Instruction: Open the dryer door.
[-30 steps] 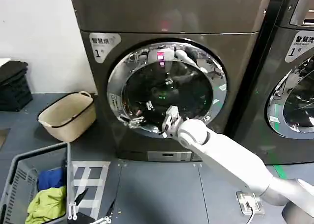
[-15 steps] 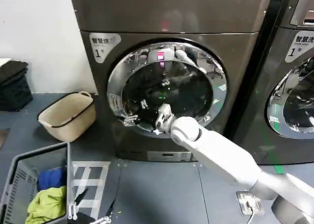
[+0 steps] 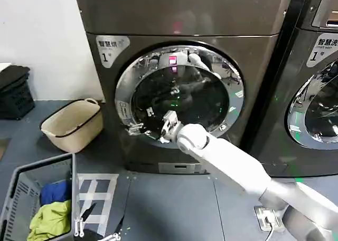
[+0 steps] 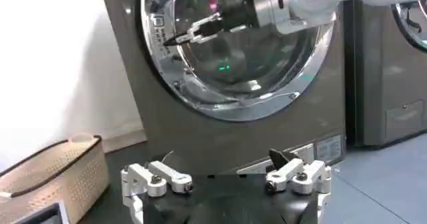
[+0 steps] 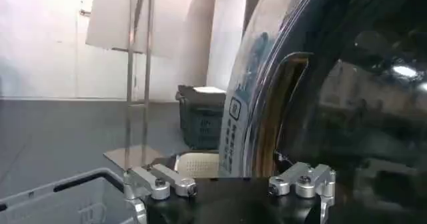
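The dryer door sits flat and closed in the front of the dryer, its round face (no long axis) turned toward the robot. The right gripper hovers at the door's lower-left chrome rim, fingers spread. The left gripper waits low, fingers spread, well apart.

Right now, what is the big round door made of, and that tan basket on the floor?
The dryer door looks like dark tinted glass inside a shiny chrome-finished rim, since the rim mirrors the room; whether it's metal or plated plastic is unclear. The basket looks like matte beige plastic with a darker edge, smooth and molded.
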Motion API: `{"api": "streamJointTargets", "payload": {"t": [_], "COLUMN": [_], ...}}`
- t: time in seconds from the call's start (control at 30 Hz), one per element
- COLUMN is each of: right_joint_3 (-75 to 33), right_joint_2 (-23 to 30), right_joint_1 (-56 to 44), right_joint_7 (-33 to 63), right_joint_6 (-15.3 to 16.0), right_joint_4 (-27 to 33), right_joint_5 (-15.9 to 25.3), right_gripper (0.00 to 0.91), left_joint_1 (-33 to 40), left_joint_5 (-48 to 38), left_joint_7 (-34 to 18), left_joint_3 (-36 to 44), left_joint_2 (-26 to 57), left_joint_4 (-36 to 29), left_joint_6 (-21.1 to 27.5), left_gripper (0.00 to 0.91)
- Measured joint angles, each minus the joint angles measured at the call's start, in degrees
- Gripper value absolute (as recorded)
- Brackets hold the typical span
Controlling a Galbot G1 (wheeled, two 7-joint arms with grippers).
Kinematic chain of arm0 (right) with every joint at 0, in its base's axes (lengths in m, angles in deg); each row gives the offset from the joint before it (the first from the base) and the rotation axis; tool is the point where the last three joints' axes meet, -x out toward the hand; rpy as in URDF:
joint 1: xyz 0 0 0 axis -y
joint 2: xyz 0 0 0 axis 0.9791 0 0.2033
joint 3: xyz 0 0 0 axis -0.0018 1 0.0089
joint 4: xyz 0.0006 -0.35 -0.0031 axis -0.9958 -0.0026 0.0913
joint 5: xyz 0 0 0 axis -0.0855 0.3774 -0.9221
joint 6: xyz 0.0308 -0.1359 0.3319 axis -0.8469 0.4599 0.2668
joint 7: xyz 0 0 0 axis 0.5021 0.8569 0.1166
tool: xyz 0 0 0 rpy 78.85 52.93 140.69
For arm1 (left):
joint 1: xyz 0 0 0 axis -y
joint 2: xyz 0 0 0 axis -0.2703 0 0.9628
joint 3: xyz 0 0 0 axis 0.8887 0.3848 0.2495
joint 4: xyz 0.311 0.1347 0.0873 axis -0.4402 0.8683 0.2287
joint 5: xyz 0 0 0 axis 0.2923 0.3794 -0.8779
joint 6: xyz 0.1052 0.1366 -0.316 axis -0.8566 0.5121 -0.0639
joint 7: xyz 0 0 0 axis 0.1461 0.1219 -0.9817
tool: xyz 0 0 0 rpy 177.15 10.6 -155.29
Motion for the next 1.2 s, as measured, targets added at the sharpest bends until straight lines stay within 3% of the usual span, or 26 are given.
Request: {"api": "streamJointTargets", "payload": {"t": [0.7, 1.2], "right_joint_3": [2.04, 3.14], "right_joint_2": [2.42, -2.42], "right_joint_1": [2.20, 1.83], "right_joint_7": [-3.05, -6.56], "right_joint_6": [-0.63, -0.44], "right_joint_4": [3.49, -3.11], "right_joint_5": [-0.05, -3.63], "right_gripper": [0.907, 0.907], "left_joint_1": [0.56, 3.67], "left_joint_5": [-0.50, -9.20], "left_joint_7": [-0.05, 1.44], "left_joint_3": [-0.12, -4.36], "left_joint_2": [0.23, 2.18], "left_joint_4": [0.27, 1.88], "left_joint_6": [0.04, 2.28], "left_gripper": [0.907, 0.907]}}
